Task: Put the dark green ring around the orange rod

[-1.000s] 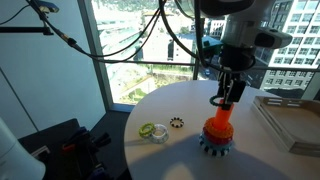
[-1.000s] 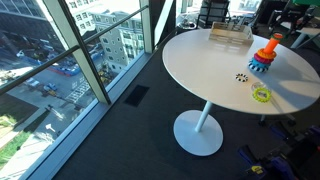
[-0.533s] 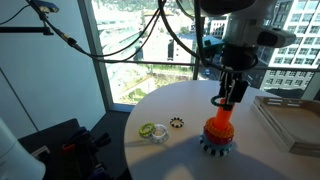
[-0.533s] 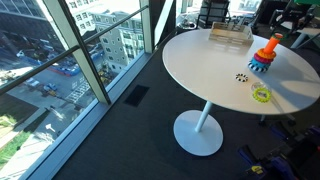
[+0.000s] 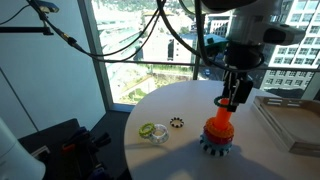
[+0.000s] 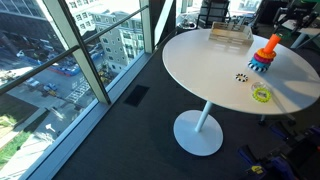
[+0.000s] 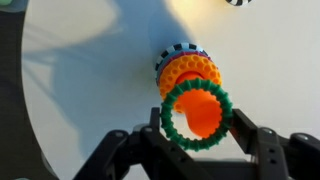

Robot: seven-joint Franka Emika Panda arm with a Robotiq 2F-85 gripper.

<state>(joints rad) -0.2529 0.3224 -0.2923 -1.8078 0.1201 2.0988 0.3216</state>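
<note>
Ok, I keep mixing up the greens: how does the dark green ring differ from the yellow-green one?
The dark green ring is deep green; the yellow-green ring is pale lime. The dark one is held in the gripper above the orange rod; the yellow-green one lies on the table, apart from the rod. Both are round rings.

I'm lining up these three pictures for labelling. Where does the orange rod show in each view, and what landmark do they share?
In an exterior view: the orange rod stands right of centre, under the arm.
In an exterior view: it is small, upper right, near the table's edge.
Wrist view: centre, seen end-on through the dark green ring.
Shared landmark: the small black toothed ring, cut off at the wrist view's top edge.
</note>
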